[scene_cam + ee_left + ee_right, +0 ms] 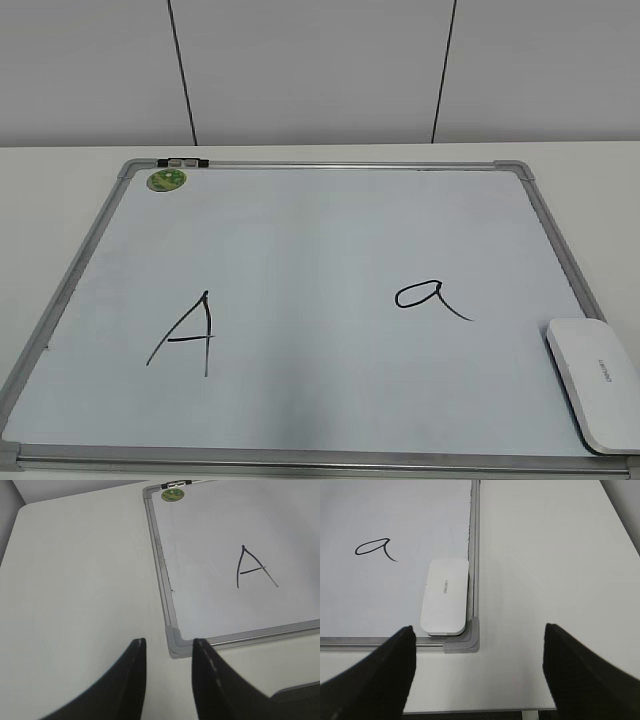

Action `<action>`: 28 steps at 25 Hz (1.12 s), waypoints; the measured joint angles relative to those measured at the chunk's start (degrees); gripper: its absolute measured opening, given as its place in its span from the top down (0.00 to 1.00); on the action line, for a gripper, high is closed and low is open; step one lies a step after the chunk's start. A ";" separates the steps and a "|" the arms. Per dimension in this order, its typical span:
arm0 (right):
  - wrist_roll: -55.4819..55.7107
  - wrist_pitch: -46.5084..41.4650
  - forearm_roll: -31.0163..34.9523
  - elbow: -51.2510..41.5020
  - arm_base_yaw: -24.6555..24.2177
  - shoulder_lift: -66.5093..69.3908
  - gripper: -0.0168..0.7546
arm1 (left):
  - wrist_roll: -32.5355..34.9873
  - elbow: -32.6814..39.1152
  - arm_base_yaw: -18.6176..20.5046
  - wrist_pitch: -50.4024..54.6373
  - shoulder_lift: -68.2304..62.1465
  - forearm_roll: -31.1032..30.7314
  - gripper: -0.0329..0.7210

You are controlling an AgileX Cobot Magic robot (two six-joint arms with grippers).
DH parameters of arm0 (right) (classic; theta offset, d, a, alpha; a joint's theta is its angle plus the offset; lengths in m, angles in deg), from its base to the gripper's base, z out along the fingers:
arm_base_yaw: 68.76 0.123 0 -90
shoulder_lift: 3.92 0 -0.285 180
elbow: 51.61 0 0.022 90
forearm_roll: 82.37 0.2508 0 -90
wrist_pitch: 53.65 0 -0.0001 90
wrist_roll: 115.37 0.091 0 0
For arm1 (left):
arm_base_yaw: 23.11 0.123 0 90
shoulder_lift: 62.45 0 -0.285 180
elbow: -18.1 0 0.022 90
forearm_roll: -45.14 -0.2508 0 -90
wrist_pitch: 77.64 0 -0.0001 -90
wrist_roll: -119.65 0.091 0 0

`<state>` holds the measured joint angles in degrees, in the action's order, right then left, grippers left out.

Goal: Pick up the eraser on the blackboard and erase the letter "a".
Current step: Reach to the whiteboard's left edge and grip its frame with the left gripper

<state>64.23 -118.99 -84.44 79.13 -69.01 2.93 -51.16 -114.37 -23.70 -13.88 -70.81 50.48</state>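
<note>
The blackboard (300, 240) is a white board in a silver frame, lying flat on the table. The white eraser (594, 381) lies on its near right corner; it also shows in the right wrist view (445, 596). The small black letter "a" (428, 298) is left of the eraser, also seen in the right wrist view (375, 548). A larger capital "A" (186, 333) is on the board's left half. My right gripper (479, 652) is open and empty, above the table just off the board's near right corner. My left gripper (169, 652) is open and empty, near the board's near left corner (176, 640). Neither gripper shows in the exterior view.
A round green sticker (167, 180) and a small black-and-silver clip (183, 161) sit at the board's far left corner. White table (80, 580) surrounds the board. The table's near edge (485, 711) shows below my right gripper. A panelled wall (320, 70) stands behind.
</note>
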 joint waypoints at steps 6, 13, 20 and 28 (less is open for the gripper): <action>0.00 0.00 0.00 0.00 0.00 0.00 0.22 | 0.00 0.00 0.00 0.00 0.00 0.00 0.65; 0.00 0.00 0.00 0.00 0.00 0.00 0.22 | 0.00 -0.20 0.00 -1.35 0.00 0.00 0.53; 0.00 0.00 0.00 0.00 0.00 0.00 0.22 | 0.00 -0.92 0.00 -3.97 -0.80 -0.02 0.36; 0.00 0.00 0.00 0.00 0.00 0.00 0.22 | 0.00 -1.08 0.00 -15.44 -11.46 -0.24 0.26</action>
<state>64.23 -118.99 -84.44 79.13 -69.01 2.93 -51.16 -115.45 -23.70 -29.32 -82.26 50.24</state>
